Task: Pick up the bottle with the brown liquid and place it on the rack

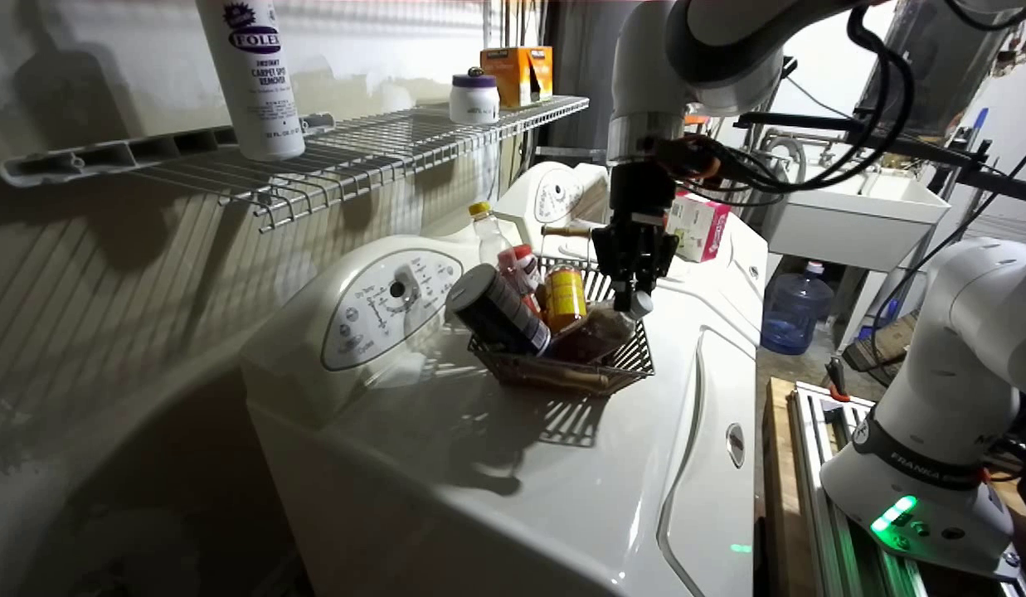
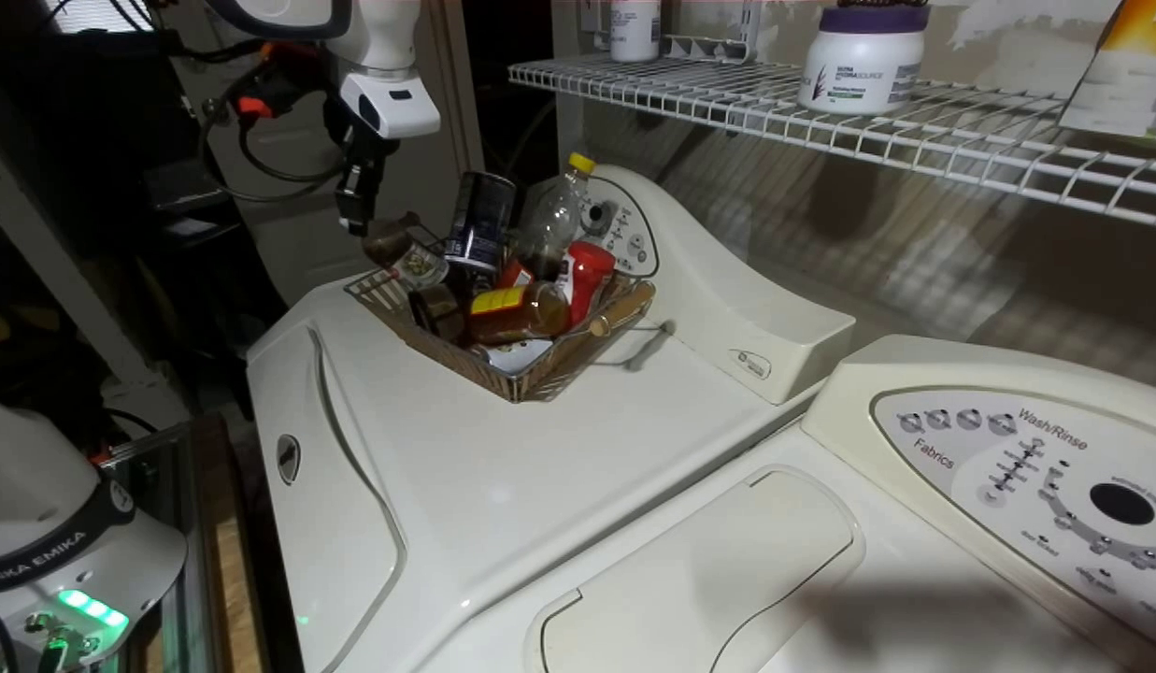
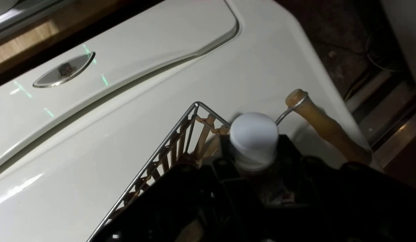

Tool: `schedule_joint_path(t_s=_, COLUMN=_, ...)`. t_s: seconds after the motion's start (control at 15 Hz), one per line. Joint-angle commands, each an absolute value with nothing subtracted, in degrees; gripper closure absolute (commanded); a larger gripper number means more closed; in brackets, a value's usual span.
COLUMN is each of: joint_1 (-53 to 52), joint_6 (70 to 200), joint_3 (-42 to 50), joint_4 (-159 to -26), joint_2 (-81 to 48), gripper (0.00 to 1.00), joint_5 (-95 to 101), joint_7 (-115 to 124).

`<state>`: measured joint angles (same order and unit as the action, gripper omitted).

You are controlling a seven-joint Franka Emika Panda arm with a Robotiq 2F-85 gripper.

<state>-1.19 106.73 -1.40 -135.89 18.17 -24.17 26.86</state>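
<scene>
The bottle (image 1: 594, 333) holds brown liquid and lies tilted among other containers in the basket. Its pale label shows in an exterior view (image 2: 421, 268). Its white cap end fills the space between my fingers in the wrist view (image 3: 254, 132). My gripper (image 1: 631, 297) points down at the bottle's neck, with a finger against each side just below the cap, and looks shut on it. The gripper also shows in an exterior view (image 2: 355, 217). The rack (image 1: 405, 137), a white wire shelf on the wall, is above the basket; it also shows in an exterior view (image 2: 783, 117).
The wicker basket (image 1: 554, 377) stands on a white appliance (image 1: 513, 464) and holds a dark can (image 1: 500, 311), a yellow-capped bottle (image 1: 489, 232) and a yellow-labelled jar (image 1: 566, 297). A white spray bottle (image 1: 260, 91), purple-lidded jar (image 1: 474, 104) and orange box (image 1: 517, 76) stand on the rack.
</scene>
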Motion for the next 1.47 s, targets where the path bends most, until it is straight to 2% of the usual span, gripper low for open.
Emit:
schedule_joint_path(t_s=0.0, joint_1=0.53, joint_6=103.70, joint_3=-0.93, joint_4=-131.46, joint_2=14.84, gripper=0.89, joint_5=-29.52, joint_7=33.40)
schedule_joint_path(t_s=0.4, joint_1=2.71, joint_6=105.08, joint_3=-1.16, joint_4=-129.63, joint_2=11.76, gripper=0.89, joint_5=-28.18, joint_7=49.61)
schedule_joint_path(t_s=1.13, joint_1=3.52, joint_6=109.47, joint_3=1.28, joint_4=-129.97, joint_2=8.78, gripper=0.89, joint_5=-35.54, joint_7=60.68)
schedule_joint_path(t_s=1.33, joint_1=4.11, joint_6=110.55, joint_3=2.03, joint_4=-130.34, joint_2=8.30, gripper=0.74, joint_5=-37.62, joint_7=61.21)
schedule_joint_path(t_s=1.4, joint_1=4.15, joint_6=111.17, joint_3=1.80, joint_4=-130.38, joint_2=8.40, gripper=0.39, joint_5=-36.53, joint_7=61.44)
